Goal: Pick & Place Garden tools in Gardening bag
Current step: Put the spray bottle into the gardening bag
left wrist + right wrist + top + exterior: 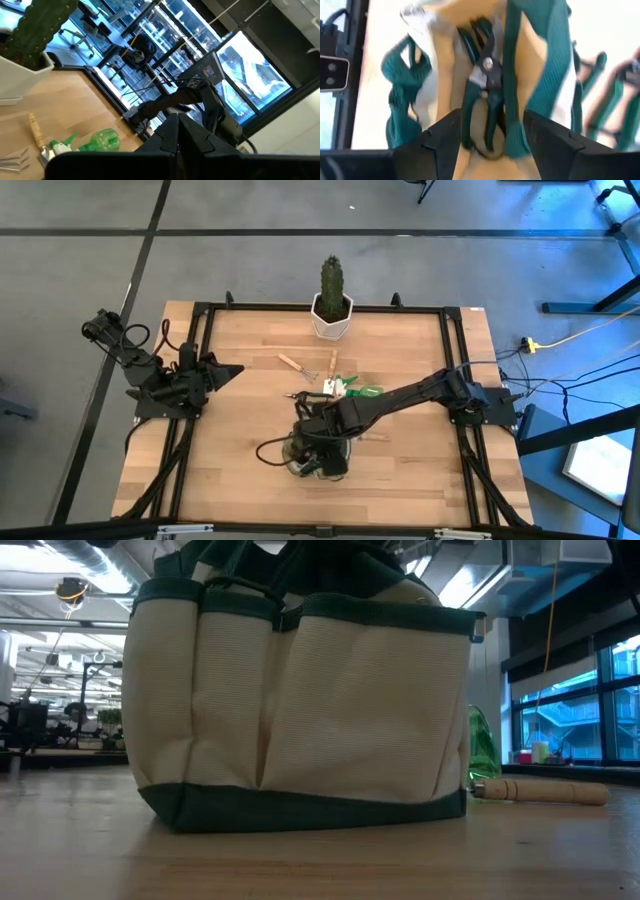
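The gardening bag [318,458] stands upright on its base near the table's front centre; its tan wall with green trim fills the low view [300,710]. My right gripper [490,145] hangs open over the bag's mouth [440,60]. The dark-handled pruning shears [485,90] lie inside the bag between two green straps, below my fingers and apart from them. The fork [297,365], the trowel [333,365] and the green sprayer [358,390] lie on the table behind the bag. My left gripper [225,370] waits shut at the table's left.
The cactus in its white pot [332,310] stands at the far edge's middle. A wooden handle [545,790] lies on the table just right of the bag, next to the sprayer [483,745]. A black frame [460,360] rims the tabletop.
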You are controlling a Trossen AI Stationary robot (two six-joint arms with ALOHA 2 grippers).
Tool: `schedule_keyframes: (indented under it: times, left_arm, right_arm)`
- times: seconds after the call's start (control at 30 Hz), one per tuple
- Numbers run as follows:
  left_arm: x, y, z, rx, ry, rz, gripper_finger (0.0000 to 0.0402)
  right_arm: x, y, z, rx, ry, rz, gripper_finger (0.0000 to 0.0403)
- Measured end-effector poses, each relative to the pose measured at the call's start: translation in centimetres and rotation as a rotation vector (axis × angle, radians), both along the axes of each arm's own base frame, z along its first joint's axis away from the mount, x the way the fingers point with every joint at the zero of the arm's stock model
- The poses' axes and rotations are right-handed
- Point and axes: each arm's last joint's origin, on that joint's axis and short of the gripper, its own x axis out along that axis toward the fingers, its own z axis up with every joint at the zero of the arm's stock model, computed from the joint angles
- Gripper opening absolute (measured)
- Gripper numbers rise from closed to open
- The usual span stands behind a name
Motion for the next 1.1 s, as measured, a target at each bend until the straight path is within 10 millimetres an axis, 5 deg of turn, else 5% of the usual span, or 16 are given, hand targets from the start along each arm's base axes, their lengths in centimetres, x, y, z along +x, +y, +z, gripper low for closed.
schedule_keyframes:
  times: [0.4,0.67,0.83,1.1]
  left_arm:
    - [0.0,0.0,0.0,0.028,0.009,0.002,0.0005]
    - [0.4,-0.4,-0.2,0.045,0.023,-0.028,0.0001]
    - [0.8,-0.7,-0.4,0.059,0.034,-0.028,0.0006]
    - [1.7,-1.1,-0.6,0.066,0.045,-0.002,0.0008]
  right_arm:
    - [-1.7,-1.0,5.9,-0.008,0.036,-0.088,0.0216]
    - [-3.6,2.8,10.9,0.097,-0.293,-0.073,0.0216]
    - [-5.0,5.2,11.1,-0.044,-0.377,-0.2,0.0215]
    - [-5.9,5.4,10.7,-0.129,-0.351,-0.259,0.0215]
